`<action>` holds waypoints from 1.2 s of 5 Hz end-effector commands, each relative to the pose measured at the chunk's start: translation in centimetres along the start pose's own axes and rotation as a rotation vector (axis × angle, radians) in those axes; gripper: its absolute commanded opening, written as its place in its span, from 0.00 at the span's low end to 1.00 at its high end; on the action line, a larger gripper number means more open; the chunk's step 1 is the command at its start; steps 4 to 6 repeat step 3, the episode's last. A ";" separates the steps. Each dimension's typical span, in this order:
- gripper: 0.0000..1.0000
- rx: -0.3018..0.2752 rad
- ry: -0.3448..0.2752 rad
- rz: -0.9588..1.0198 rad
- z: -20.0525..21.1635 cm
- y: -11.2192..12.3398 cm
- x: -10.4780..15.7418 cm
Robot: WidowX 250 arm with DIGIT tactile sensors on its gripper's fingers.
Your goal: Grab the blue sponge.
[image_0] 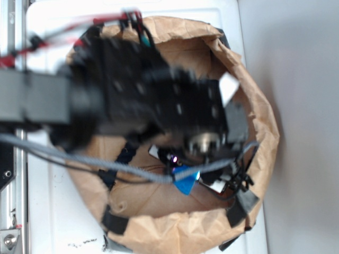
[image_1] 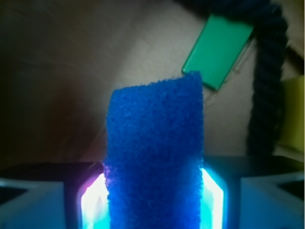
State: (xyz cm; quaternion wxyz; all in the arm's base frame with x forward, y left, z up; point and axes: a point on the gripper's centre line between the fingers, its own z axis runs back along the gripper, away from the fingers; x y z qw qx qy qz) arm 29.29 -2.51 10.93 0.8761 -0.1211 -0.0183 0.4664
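The jaws are clenched on the one blue sponge (image_1: 155, 157): in the wrist view it stands up between the two lit fingers (image_1: 93, 202), pressed on both sides, its top edge slightly curled. The gripper (image_1: 155, 210) sits at the bottom of that view, with the sponge filling the gap between its fingers.

Beyond the sponge lies one green block (image_1: 218, 50), flat on the brown paper floor and tilted, apart from the blue one. One dark rope (image_1: 267, 71) runs down the right side, just beside the green block. A yellow thing (image_1: 291, 112) shows past the rope; what it is cannot be told.

In the exterior view the black arm (image_0: 143, 95), blurred, reaches over one brown paper bag (image_0: 262, 111) whose rolled rim forms a ring on the white bench (image_0: 53, 211). A small blue corner of the sponge (image_0: 185, 182) shows under the arm, inside the bag near its lower middle. One grey cable (image_0: 106, 164) crosses in front of the bag.
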 end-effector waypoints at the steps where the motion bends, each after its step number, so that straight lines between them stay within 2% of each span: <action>1: 0.00 -0.071 0.032 -0.124 8.1 -0.8 1.1; 3: 0.00 -0.081 -0.013 -0.321 8.5 -0.1 0.6; 6: 0.00 -0.081 -0.013 -0.321 8.5 -0.1 0.6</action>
